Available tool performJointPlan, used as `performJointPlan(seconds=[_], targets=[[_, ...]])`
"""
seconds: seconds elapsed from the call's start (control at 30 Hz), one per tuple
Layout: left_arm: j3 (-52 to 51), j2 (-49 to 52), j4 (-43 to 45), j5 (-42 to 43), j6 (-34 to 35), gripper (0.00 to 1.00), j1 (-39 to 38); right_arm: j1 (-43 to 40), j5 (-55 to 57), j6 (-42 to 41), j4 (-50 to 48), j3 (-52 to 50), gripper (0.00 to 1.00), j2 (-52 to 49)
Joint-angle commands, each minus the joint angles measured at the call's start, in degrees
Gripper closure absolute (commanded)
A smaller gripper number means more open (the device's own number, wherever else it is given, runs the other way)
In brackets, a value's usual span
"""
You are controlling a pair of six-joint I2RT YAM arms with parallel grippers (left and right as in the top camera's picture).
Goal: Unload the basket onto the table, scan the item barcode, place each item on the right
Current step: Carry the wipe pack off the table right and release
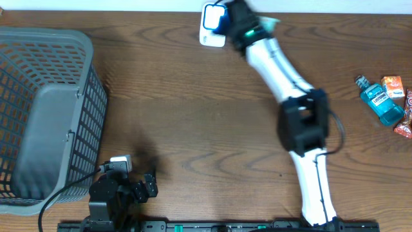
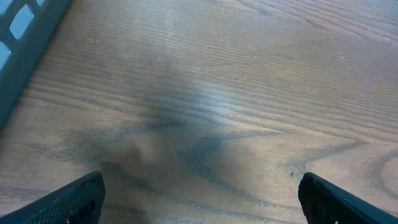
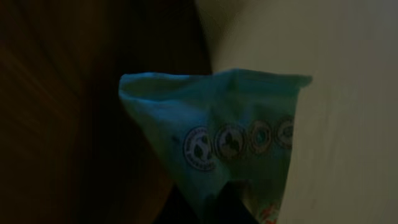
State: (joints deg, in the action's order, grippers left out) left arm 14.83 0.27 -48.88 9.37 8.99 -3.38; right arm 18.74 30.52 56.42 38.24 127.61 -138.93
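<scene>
The right arm reaches to the far edge of the table, where my right gripper [image 1: 226, 18] moves fast, to the right of a white and blue barcode scanner [image 1: 211, 26]. In the right wrist view the gripper [image 3: 214, 200] is shut on a teal packet [image 3: 217, 137] printed with round symbols. That view is dark, and the packet's barcode does not show. My left gripper [image 1: 147, 183] rests near the front left of the table. It [image 2: 202, 205] stands open over bare wood, with nothing between its fingers.
A grey plastic basket [image 1: 45, 109] fills the left side of the table. At the right edge lie a blue mouthwash bottle [image 1: 378, 103], an orange packet [image 1: 393, 86] and a red snack packet [image 1: 405, 125].
</scene>
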Motion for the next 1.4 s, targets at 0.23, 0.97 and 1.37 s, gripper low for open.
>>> performJointPlan(seconds=[0.23, 0.97, 1.37], targets=[[-0.5, -0.1, -1.8, 0.7, -0.1, 0.01, 0.2, -24.0, -13.7, -44.8, 21.1, -2.2, 0.99, 3.8], [-0.5, -0.1, -1.8, 0.7, -0.1, 0.01, 0.2, -46.6, -21.1, -56.8, 19.3, -14.1, 0.01, 11.6], [-0.5, -0.1, -1.8, 0.7, -0.1, 0.01, 0.2, -41.4, -41.4, -59.2, 19.9, -14.0, 0.01, 43.8]])
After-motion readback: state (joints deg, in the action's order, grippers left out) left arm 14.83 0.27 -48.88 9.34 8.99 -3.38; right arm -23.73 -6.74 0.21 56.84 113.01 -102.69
